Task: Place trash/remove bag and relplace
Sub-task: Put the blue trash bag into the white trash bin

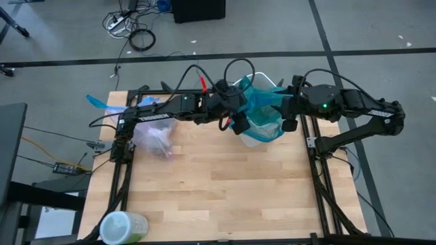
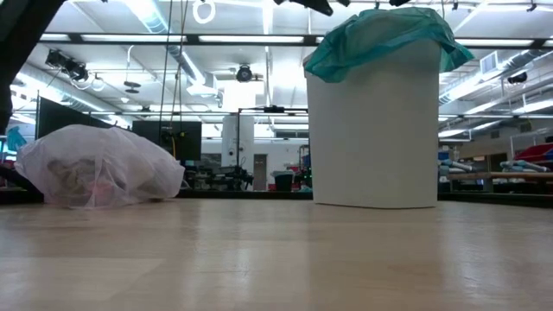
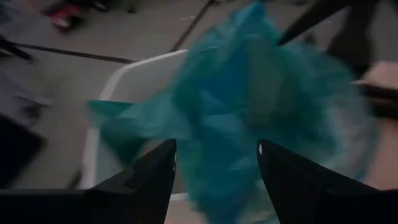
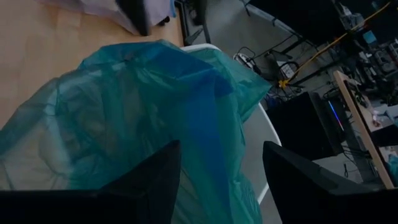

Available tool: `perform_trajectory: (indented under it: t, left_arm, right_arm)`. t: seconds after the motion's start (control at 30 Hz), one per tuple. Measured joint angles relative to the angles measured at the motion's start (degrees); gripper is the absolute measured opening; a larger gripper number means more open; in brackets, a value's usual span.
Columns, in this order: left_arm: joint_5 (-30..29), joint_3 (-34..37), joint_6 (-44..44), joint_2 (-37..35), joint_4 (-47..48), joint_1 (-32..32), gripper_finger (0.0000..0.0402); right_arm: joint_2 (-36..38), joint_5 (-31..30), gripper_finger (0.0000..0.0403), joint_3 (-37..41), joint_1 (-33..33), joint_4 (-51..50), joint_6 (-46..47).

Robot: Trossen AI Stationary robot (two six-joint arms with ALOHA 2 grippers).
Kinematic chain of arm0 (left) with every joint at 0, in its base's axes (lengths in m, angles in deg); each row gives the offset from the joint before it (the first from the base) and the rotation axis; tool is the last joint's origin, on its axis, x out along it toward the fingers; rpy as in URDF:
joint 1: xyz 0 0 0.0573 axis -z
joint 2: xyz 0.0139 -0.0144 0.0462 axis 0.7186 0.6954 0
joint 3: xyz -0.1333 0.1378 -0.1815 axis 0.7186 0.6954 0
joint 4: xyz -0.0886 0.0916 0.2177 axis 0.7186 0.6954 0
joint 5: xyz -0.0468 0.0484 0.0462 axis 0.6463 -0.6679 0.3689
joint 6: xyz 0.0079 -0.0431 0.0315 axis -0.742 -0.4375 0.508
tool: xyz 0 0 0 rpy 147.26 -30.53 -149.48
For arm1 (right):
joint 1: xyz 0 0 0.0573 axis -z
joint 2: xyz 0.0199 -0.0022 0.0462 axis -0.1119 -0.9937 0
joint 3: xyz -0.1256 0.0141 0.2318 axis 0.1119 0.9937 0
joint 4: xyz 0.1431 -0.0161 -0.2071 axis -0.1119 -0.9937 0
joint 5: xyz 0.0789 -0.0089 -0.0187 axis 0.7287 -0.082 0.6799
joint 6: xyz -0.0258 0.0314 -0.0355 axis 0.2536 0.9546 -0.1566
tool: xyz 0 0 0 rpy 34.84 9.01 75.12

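I have both arms over the white bin (image 2: 373, 121) at the back of the desk (image 1: 225, 190). My left claw (image 3: 214, 165) stands apart above the teal bag (image 4: 124, 118) draped on the rim, nothing between its fingers. My right claw (image 4: 221, 165) is also apart, the teal plastic just ahead of it. The full pale bag (image 2: 99, 168) lies out on the desk, well to the side. I fear the loose liner slipping off the rim, or a tug tipping the light bin.
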Motion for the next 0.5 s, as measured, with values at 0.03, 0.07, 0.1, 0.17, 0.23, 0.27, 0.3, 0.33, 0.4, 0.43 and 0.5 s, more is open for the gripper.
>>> perform_trajectory:
  t: [0.03,0.07,0.1,0.17,0.23,0.27,0.3,0.33,0.4,0.43,0.5]
  left_arm:
    - [2.1,0.0,-0.9,0.1,-0.4,0.0,0.0234]
    - [4.3,0.0,-1.8,0.1,-1.0,0.0,0.0234]
    - [6.2,0.0,-2.8,0.2,-1.4,0.0,0.0234]
    - [7.7,-0.1,-4.1,0.6,-2.2,0.0,0.0234]
    - [7.8,0.0,-4.1,0.9,-1.5,0.0,0.0234]
    - [7.7,0.1,-4.1,1.0,-1.5,0.0,0.0234]
    - [7.1,0.2,-3.9,1.2,-1.8,-0.1,0.0234]
    - [5.6,0.2,-3.9,1.3,-1.8,-0.1,0.0234]
    - [2.5,0.3,-3.7,1.3,-0.8,-0.3,0.0234]
    - [1.3,0.3,-3.7,1.4,-0.6,-0.5,0.0234]
    - [0.0,0.3,-3.6,1.5,-0.9,-0.6,0.0234]
  right_arm:
    - [0.0,0.0,0.0214,0.0,0.0,0.0,0.0]
    - [0.0,0.0,0.0214,0.0,0.0,0.0,0.0]
    - [0.0,0.0,0.0214,0.0,0.0,0.0,0.0]
    - [0.0,0.0,0.0215,0.0,0.0,-0.1,0.0]
    - [0.0,0.0,0.0215,0.0,0.0,-0.1,0.0]
    - [0.0,-0.1,0.0215,0.0,0.0,-0.1,0.0]
    - [0.0,-0.1,0.0215,0.0,0.0,-0.2,0.0]
    - [0.0,-0.1,0.0215,0.0,0.0,-0.1,0.0]
    - [0.0,-0.1,0.0215,0.0,0.0,-0.2,0.0]
    - [0.0,-0.1,0.0215,0.0,0.0,-0.2,0.0]
    - [0.0,-0.1,0.0215,0.0,0.0,-0.2,0.0]
